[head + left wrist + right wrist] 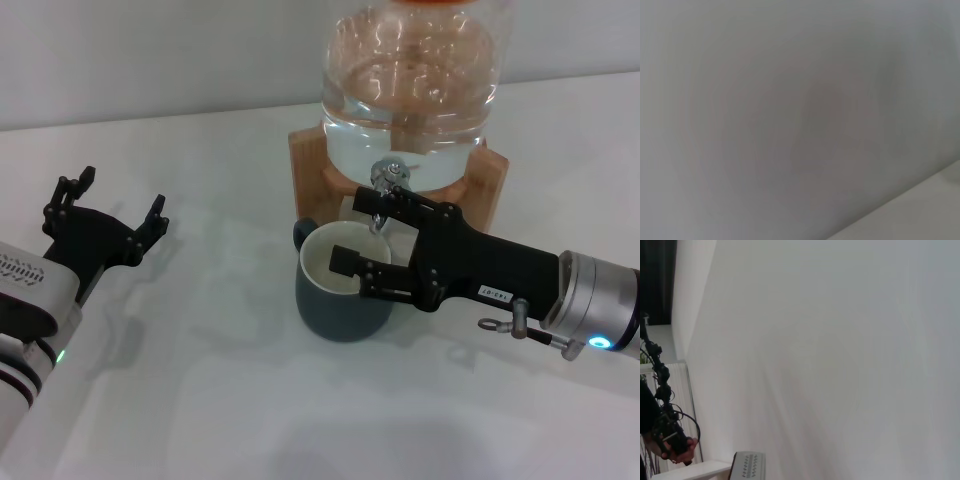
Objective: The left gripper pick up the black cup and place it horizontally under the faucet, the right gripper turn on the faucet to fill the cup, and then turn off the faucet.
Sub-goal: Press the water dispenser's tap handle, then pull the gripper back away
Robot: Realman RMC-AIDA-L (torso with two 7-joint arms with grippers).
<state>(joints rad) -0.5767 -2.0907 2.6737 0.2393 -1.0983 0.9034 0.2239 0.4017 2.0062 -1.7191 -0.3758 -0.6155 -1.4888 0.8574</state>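
Black cup (340, 290) sits under the faucet (390, 180); right claw (362, 233) spread wide at its lever, left claw (115, 205) open, idle near the surface's left edge.

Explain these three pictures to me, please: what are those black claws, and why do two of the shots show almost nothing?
This is a two-armed robot. The picture from above comes from a camera on its head; the other two come from cameras on its wrists, which here face mostly blank pale surfaces.

On the white table stands a clear water jar on a wooden stand, with a small chrome faucet at its front. Below the spout sits a squat dark grey cup with a cream inside, upright.

The right gripper, a black claw on a long black body, reaches in around the faucet, fingers open, one fingertip over the cup's mouth. The left gripper, on the silver-white arm, rests off to the side, open and holding nothing.
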